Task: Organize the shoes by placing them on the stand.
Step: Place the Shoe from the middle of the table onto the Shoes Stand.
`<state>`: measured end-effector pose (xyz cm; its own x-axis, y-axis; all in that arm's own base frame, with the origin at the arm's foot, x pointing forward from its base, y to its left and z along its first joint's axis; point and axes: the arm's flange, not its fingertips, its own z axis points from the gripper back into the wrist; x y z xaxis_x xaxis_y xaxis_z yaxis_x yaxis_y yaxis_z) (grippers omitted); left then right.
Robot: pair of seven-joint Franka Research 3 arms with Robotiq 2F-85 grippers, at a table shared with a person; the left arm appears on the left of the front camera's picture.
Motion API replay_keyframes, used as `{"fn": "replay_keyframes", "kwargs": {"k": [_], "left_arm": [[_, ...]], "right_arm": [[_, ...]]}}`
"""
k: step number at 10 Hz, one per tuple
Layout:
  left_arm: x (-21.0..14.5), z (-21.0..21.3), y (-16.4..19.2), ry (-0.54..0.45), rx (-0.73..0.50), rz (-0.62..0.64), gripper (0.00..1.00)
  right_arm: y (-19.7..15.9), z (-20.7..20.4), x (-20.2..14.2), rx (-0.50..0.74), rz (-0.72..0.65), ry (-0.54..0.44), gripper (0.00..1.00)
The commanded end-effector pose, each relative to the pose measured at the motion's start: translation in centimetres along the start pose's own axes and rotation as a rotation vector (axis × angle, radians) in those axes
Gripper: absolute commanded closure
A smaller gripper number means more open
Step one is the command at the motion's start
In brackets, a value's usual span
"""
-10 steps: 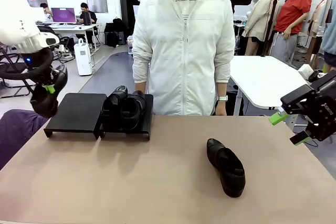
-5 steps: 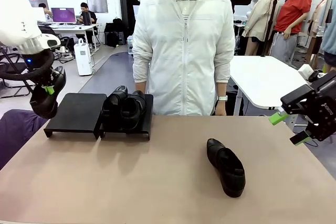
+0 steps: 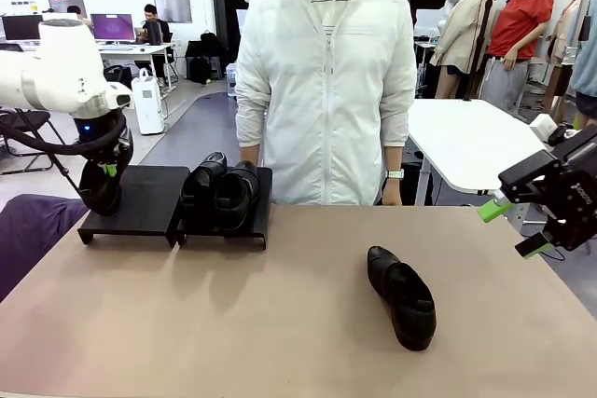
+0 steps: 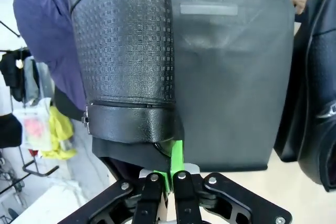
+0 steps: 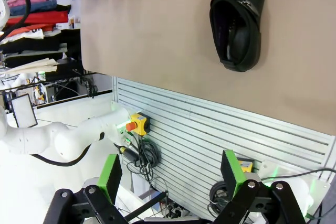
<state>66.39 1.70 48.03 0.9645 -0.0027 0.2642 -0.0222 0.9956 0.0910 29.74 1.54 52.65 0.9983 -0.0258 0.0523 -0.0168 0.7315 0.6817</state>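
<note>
**We are lowering a shoe onto the empty platform**

Front view: our left claw [image 3: 104,174] is pinched tight on the held shoe [image 3: 95,195], which hangs heel-down at the left edge of the left platform [image 3: 149,195]. A pair [image 3: 220,195] already fills the right platform [image 3: 263,207], and the loose shoe [image 3: 401,295] lies on the tabletop [image 3: 233,323]. Our right claw [image 3: 508,227] hovers wide open and empty off the tabletop's right side.

Left wrist view: the claw grips the shoe [image 4: 123,51] by the rim of its opening near the strap, with bare platform [image 4: 231,87] beyond. We judge we should carry it further in over the deck, level the sole, and keep it to one half, clear of the pair [image 4: 323,93], before letting go.

Right wrist view: the open claw [image 5: 172,179] looks onto the loose shoe [image 5: 237,22], which we judge comes next.
</note>
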Motion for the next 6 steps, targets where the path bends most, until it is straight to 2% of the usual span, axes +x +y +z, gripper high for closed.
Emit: {"fn": "replay_keyframes", "kwargs": {"k": [1, 3, 4, 5, 6], "left_arm": [[1.31, 0.26, -0.01, 0.012, 0.024, 0.004, 1.00], [1.57, -0.07, -0.22, 0.057, -0.003, -0.031, 1.00], [1.56, -0.10, -0.31, 0.068, -0.002, -0.036, 0.94], [1.60, -0.13, -0.32, 0.071, 0.000, -0.045, 0.41], [1.55, -0.12, -0.46, 0.077, -0.004, -0.064, 0.00]], "right_arm": [[0.02, 0.33, 0.22, 0.020, 0.019, 0.003, 0.00], [0.02, 0.33, 0.22, 0.020, 0.019, 0.003, 0.00], [0.02, 0.33, 0.22, 0.020, 0.019, 0.003, 0.00], [0.02, 0.33, 0.22, 0.020, 0.019, 0.003, 0.00], [0.02, 0.33, 0.22, 0.020, 0.019, 0.003, 0.00]]}}
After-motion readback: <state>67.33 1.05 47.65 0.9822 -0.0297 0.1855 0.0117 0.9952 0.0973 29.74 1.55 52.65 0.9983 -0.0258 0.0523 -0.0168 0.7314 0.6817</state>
